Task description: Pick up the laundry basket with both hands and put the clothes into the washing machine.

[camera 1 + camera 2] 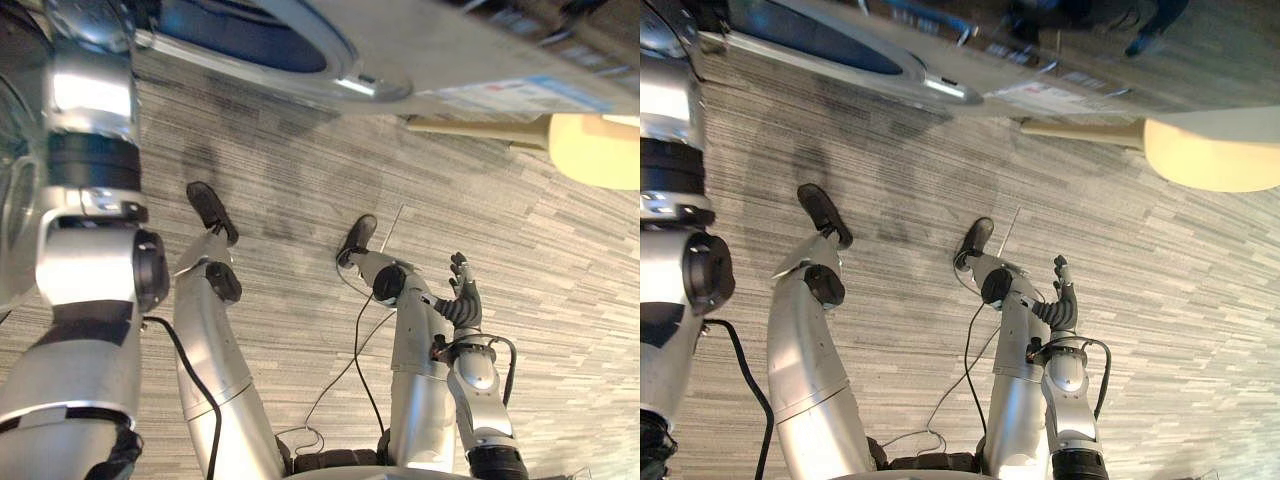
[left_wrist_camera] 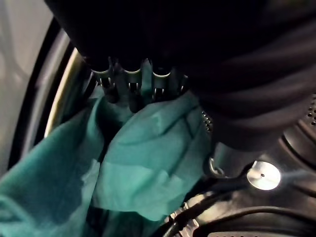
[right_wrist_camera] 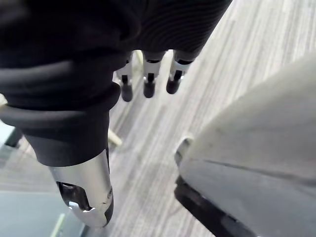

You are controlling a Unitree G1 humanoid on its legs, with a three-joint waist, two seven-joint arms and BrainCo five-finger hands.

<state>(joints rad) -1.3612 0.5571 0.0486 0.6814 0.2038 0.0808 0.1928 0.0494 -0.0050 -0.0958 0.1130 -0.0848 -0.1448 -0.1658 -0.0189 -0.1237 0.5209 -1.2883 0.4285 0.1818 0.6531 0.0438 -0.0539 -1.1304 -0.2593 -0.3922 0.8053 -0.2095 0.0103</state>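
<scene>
My left hand (image 2: 133, 96) reaches into the washing machine (image 1: 480, 70). Its fingers are straight, with the dark tips resting on a teal cloth (image 2: 148, 163). The cloth lies bunched inside the drum, and one fold drapes toward the drum's metal rim (image 2: 59, 94). The beige stool (image 1: 595, 150) stands on the floor to the right of the machine, apart from both hands. My right hand (image 1: 462, 292) hangs low at my right side, open and holding nothing, with grey carpet (image 3: 237, 64) past its fingers (image 3: 148, 86).
The machine's front and its dark round opening (image 1: 240, 30) run along the far side. Striped grey carpet (image 1: 300, 170) covers the floor between me and the machine. A pale bar (image 1: 480, 128) sticks out from the stool toward the machine.
</scene>
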